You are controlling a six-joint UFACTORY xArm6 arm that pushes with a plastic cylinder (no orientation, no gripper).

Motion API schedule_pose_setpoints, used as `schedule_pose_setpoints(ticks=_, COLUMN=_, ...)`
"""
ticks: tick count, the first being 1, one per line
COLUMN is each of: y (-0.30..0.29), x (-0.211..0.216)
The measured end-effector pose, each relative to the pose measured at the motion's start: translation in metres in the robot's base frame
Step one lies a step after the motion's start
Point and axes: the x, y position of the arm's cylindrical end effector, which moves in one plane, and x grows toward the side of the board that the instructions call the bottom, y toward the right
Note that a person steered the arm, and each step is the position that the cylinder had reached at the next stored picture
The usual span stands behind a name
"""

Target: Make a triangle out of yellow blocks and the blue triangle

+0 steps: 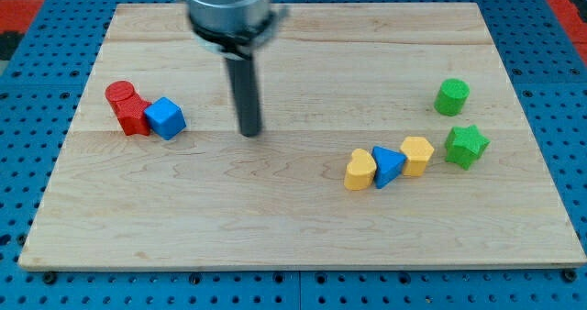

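The blue triangle point(387, 166) lies at the view's lower right, between two yellow blocks. A rounded yellow block point(359, 171) touches its left side. A yellow hexagon-like block point(417, 155) touches its right side. The three form a short slanted row. My tip point(249, 131) rests on the board near the middle, well to the left of this row and right of the blue cube.
A blue cube point(166, 118) touches a red block point(134, 116) beside a red cylinder point(119, 94) at the view's left. A green cylinder point(451, 97) and a green star point(466, 146) sit at the right, the star close to the yellow hexagon.
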Motion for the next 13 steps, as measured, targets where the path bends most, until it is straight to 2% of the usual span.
schedule_pose_setpoints(ticks=1, y=0.051, x=0.049)
schedule_pose_setpoints(ticks=2, y=0.065, x=0.068)
schedule_pose_setpoints(ticks=3, y=0.115, x=0.083)
schedule_pose_setpoints(ticks=5, y=0.182, x=0.086)
schedule_pose_setpoints(ticks=6, y=0.195, x=0.076)
schedule_pose_setpoints(ticks=8, y=0.179, x=0.057)
schedule_pose_setpoints(ticks=10, y=0.112, x=0.049)
schedule_pose_setpoints(ticks=11, y=0.099, x=0.043)
schedule_pose_setpoints(ticks=13, y=0.117, x=0.026)
